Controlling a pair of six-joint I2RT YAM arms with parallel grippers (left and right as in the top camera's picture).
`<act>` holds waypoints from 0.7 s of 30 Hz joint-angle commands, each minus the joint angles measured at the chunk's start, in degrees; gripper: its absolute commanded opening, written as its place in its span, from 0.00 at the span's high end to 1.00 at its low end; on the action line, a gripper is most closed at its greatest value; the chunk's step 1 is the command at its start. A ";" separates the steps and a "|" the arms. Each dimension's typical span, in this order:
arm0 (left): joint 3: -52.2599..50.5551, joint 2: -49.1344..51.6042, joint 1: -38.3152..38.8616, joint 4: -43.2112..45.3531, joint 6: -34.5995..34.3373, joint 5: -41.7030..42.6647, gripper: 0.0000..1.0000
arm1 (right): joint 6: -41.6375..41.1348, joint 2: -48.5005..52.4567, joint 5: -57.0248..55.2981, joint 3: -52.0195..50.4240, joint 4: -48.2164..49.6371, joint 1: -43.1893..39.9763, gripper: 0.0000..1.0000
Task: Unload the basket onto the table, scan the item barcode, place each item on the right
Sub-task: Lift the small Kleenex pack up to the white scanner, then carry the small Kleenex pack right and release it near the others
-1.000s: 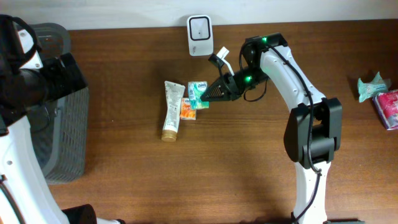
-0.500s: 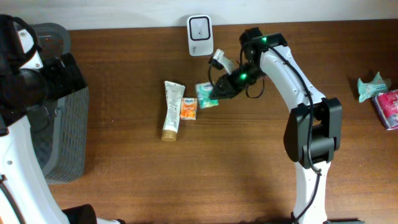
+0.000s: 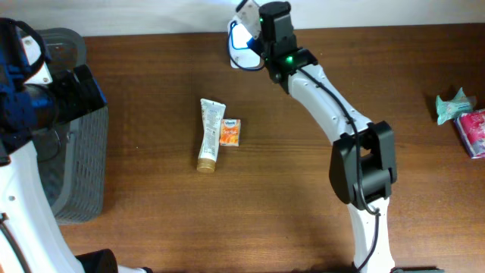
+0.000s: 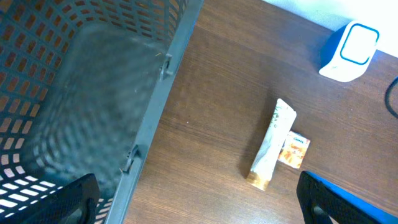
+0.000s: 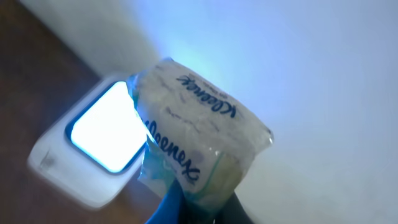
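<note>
Tissue pack (image 5: 199, 143) at the scanner (image 5: 93, 137)
My right end effector (image 5: 202, 208) is shut tight on it, holding it close to the lit scanner.

tissue pack (image 5: 199, 146) over scanner (image 5: 93, 140), tube (image 3: 210, 133) beside sachet (image 3: 230, 132)

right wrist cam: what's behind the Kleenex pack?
The scanner, its window lit, and pale wall. The Kleenex pack covers the scanner's right edge. No barcode shows on the side facing the camera.
</note>
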State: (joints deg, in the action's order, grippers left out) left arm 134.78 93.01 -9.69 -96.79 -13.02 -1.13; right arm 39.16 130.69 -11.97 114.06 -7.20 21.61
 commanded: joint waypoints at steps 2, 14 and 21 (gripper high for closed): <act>0.13 -0.24 -0.22 0.09 0.72 -0.20 0.01 | 6.05 6.10 -0.46 0.63 7.58 -0.24 0.96; 0.13 -0.24 -0.22 0.09 0.72 -0.20 0.01 | -34.12 -2.51 -26.91 1.90 -21.20 -16.55 0.96; 0.13 -0.24 -0.22 0.09 0.72 -0.20 0.01 | -49.35 -2.40 2.73 1.62 -51.19 -49.68 0.96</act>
State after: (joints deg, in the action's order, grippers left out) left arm 134.78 93.01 -9.69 -96.66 -13.02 -1.13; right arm -5.74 129.91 -25.89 115.70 -56.21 -22.81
